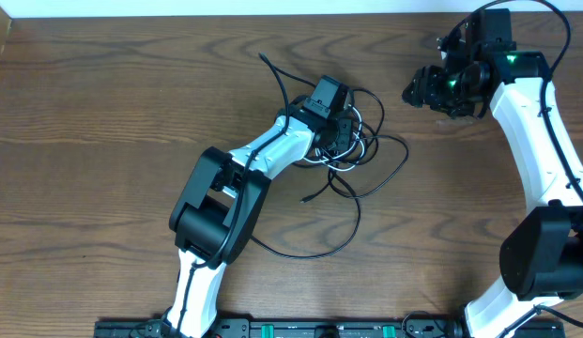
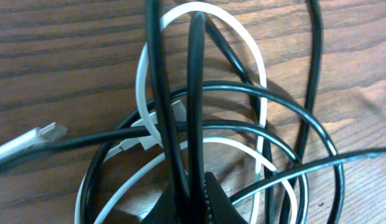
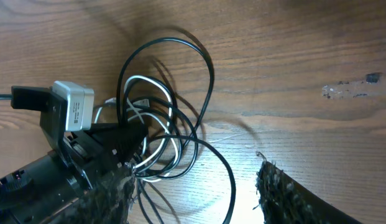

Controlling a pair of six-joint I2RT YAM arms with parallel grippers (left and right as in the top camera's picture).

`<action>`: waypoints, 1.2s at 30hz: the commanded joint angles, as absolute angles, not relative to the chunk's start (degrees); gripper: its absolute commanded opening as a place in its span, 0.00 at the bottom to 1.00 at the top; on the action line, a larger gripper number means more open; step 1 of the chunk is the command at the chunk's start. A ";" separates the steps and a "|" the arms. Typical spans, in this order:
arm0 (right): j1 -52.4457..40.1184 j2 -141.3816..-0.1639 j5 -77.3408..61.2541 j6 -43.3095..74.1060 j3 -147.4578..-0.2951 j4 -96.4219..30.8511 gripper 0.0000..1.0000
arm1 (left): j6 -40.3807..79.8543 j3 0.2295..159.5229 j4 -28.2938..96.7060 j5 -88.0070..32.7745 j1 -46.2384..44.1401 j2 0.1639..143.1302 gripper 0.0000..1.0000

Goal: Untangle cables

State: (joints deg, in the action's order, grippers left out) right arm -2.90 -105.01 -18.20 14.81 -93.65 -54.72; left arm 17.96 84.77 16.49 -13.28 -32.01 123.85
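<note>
One dark, grained wooden table (image 1: 103,141) fills your overhead view, with a pale strip (image 1: 225,7) beyond its far edge. Your right arm (image 1: 530,141) stands at the far right corner. The right gripper (image 3: 191,176) has its fingers spread apart with nothing between them, well clear of the pile. Your left arm (image 1: 263,150) reaches to the middle of the table. There the left gripper (image 2: 202,186) is pinched together on the black cables (image 1: 366,178), which lie in tangled loops. A white cable (image 2: 242,43) threads through them. A silver plug (image 2: 50,132) lies flat on the wood just beside the loops. A small pale scuff (image 3: 348,90) marks the wood.
</note>
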 commanded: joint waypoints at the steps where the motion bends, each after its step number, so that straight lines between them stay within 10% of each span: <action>1: -3.84 -103.44 -18.35 14.06 -93.97 -54.50 0.61 | 17.45 84.77 16.64 -16.19 -30.68 116.79 0.08; 36: -14.04 -106.78 -38.30 1.17 -93.95 -44.36 0.60 | 36.73 84.77 14.48 -51.18 -18.61 93.21 0.08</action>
State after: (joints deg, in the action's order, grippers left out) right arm -12.78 -105.80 -37.91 2.68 -93.65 -45.12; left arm 32.32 84.66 16.23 -41.89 -20.18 93.56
